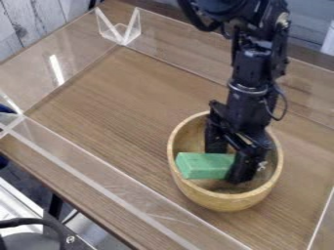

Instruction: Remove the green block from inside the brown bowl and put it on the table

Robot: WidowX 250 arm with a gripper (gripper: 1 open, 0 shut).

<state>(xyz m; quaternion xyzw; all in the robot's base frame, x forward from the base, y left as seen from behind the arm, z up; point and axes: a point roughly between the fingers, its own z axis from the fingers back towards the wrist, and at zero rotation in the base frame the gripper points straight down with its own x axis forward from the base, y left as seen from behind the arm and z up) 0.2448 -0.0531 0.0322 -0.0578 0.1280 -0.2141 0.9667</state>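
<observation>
- The green block (204,165) lies inside the brown bowl (196,189), on the left side of it, leaning on the inner wall.
- The bowl sits on the bench (117,98), close to the near right corner.
- The black robot arm (257,59) reaches down into the bowl from above.
- The pincer (240,160) is down in the bowl, right beside the block on its right side. Its jaws look spread wide. I do not see them squeezing the block.
- I cannot tell if one jaw touches the block, because the black parts hide that spot.
- So I think the job is at its start. The block is not lifted yet, and it is not on the bench yet.
- What is left, I think: grab the block, lift it over the rim, and set it down on the wood.
- The thick rim of the bowl stands in the way, so the block has to go up before it goes sideways.
- There is lots of bare wood to the left of the bowl for the block.
- Clear plastic walls (78,166) run around the bench. A small clear stand (120,26) sits in the far corner, well away from the bowl.
</observation>
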